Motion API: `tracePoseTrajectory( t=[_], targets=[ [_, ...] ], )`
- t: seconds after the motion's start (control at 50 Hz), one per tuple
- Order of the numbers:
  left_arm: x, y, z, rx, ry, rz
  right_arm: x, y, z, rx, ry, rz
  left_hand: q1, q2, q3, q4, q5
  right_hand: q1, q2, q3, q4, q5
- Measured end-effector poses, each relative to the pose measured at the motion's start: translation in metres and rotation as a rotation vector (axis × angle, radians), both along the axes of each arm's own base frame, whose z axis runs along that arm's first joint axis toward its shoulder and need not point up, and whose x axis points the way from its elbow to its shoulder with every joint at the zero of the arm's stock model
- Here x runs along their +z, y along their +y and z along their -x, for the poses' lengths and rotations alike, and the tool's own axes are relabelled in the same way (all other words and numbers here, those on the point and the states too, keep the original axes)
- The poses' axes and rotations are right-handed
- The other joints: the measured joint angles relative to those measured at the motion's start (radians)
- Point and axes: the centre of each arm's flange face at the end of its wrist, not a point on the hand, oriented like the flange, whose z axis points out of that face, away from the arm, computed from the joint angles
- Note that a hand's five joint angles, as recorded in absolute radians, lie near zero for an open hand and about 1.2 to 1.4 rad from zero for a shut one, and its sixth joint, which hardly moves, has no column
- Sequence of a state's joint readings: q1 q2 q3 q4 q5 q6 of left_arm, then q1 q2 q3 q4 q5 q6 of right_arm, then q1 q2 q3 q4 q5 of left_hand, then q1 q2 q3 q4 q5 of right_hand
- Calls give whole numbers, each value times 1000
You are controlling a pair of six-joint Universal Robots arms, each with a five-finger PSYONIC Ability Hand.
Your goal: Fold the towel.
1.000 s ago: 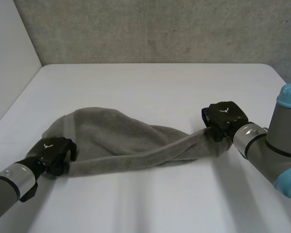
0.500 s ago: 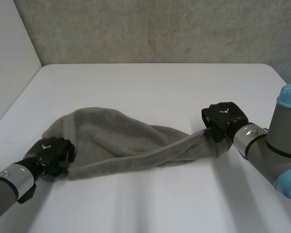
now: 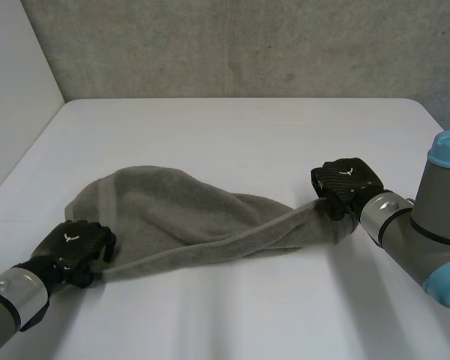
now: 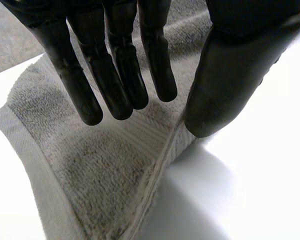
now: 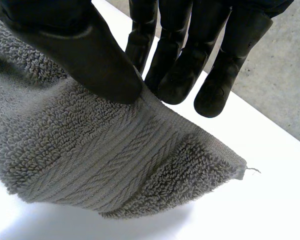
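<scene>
Table (image 3: 232,131), white, with its near edge cut off in the head view. Towel (image 3: 172,214), grey terry, lay across the table's near half. It was heaped in a mound toward the left and drawn into a twisted band toward the right. The layering inside the mound could not be made out.

Right hand (image 3: 343,178) was at the towel's right end, left hand (image 3: 76,241) at its left end. In the head view their backs faced the camera, hiding the grip beneath.

Left wrist view: straight fingers (image 4: 115,75) lay over the cloth and the thumb (image 4: 225,80) was against a hemmed edge, pinching the towel between them. Right wrist view: the thumb (image 5: 85,50) pressed on top of a corner with the fingers (image 5: 180,65) behind, nipping the corner between them.
</scene>
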State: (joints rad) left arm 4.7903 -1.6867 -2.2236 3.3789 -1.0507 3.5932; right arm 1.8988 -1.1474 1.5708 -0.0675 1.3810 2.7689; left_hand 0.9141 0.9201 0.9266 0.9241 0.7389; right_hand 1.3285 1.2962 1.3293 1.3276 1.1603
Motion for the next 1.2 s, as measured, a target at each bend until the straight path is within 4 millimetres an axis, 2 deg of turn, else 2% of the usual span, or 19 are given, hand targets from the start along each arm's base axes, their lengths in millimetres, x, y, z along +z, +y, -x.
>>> tracePoseTrajectory(
  t=[0.22,0.24,0.3,0.44,0.48,0.58,0.68,0.74,0.84,0.92,1.06,1.14,1.2],
  targets=[
    [-14,-4,-6,10,-25,-42,1,0,0,0,0,1,29,24,18,19,27,0,0,0,0,0],
    [-15,-4,-7,12,-25,-45,1,0,0,-1,0,1,58,54,47,49,52,0,0,0,0,0],
    [-17,-7,-7,14,-23,-50,1,0,0,0,0,2,348,357,343,353,351,0,0,0,0,0],
    [-13,-14,-6,8,-24,-26,4,0,0,-2,-4,8,365,405,399,426,398,0,0,0,0,0],
    [-6,-18,-6,5,-24,1,8,-1,0,-4,-8,12,365,405,399,426,398,0,0,0,0,0],
    [29,-30,-2,-6,-2,120,29,0,3,-9,-18,37,365,405,399,427,398,0,0,0,0,0],
    [78,-37,2,-4,79,252,63,1,14,-24,2,46,365,405,399,427,398,0,0,0,0,0],
    [103,-39,3,6,141,311,76,2,24,-29,40,39,365,405,399,427,398,0,0,0,0,0],
    [122,-41,2,23,209,351,79,5,33,6,141,26,365,405,407,427,398,0,0,0,0,0],
    [118,-47,1,33,230,342,64,7,35,56,235,8,365,405,409,427,398,0,0,0,0,0],
    [84,-60,0,48,231,245,30,5,34,111,309,-64,365,405,409,427,398,0,11,0,0,9],
    [71,-64,0,48,231,199,27,3,32,119,308,-68,365,405,410,427,402,0,11,0,0,10],
    [69,-73,3,38,232,198,37,-5,28,123,291,-27,365,405,410,427,407,0,11,0,0,12]
  ],
)
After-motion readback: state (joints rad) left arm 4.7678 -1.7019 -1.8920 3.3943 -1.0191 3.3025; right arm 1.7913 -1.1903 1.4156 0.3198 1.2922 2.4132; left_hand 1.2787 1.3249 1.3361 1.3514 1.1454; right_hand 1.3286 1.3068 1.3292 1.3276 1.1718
